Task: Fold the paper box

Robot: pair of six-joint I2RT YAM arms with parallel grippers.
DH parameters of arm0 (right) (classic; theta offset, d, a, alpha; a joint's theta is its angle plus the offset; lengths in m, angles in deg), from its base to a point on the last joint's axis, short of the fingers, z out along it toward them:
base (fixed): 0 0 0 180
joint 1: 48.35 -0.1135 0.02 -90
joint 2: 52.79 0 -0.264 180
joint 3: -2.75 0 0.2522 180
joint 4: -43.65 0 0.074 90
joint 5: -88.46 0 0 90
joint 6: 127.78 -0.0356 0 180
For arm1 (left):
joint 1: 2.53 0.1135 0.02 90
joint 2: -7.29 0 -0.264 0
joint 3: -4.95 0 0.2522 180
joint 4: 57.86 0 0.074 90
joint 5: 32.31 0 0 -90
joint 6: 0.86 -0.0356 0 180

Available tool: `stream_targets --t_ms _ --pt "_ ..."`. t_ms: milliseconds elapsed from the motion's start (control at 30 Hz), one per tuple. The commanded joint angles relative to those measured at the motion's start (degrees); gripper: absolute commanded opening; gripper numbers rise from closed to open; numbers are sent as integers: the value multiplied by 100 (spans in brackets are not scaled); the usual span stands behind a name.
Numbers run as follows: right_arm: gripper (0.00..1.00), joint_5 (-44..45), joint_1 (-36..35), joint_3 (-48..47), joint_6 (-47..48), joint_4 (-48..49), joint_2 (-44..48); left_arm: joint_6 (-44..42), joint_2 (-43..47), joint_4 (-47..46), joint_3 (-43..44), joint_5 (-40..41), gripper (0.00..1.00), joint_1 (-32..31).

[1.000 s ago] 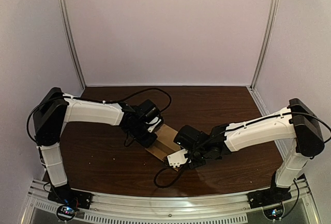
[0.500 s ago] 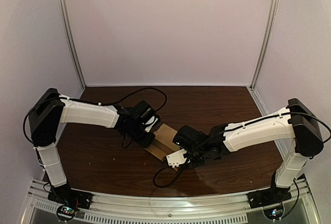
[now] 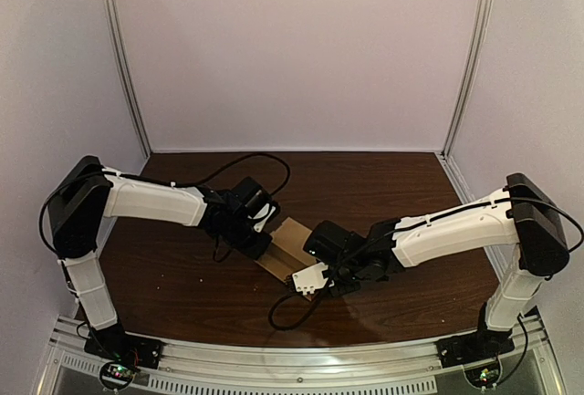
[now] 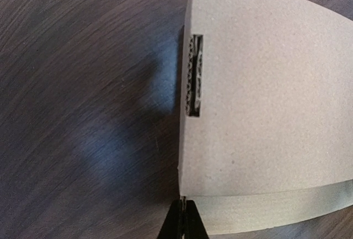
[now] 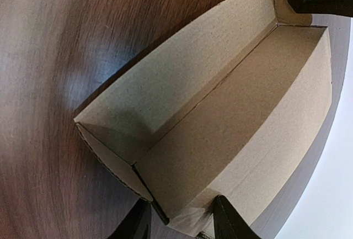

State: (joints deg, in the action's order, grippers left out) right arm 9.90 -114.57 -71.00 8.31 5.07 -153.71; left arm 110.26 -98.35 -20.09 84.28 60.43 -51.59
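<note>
Cardboard box, mid-frame on surface. Left end effector pinched its edge, closed; right end effector was open (straddling box end).

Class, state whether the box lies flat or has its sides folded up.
Folded up: the right wrist view shows the box with walls standing along its floor, top open.

- Dark wooden table, glossy.
- Pale wall behind the table's far edge.
- Metal posts at the table's far corners.
- Slotted rail along the table's near edge.
</note>
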Motion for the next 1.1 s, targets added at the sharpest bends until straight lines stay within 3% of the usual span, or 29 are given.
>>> stream_targets --t_ms 0,300,1067 --pt "38 -1038 -69 464 -12 -970 -793 118 -105 -161 -256 -177 0 37" --pt "39 -1030 -68 453 -3 -974 -800 75 -122 -201 -189 -263 0 37" --pt "40 -969 -204 488 91 -926 -816 -38 -467 782 920 -501 0 37"
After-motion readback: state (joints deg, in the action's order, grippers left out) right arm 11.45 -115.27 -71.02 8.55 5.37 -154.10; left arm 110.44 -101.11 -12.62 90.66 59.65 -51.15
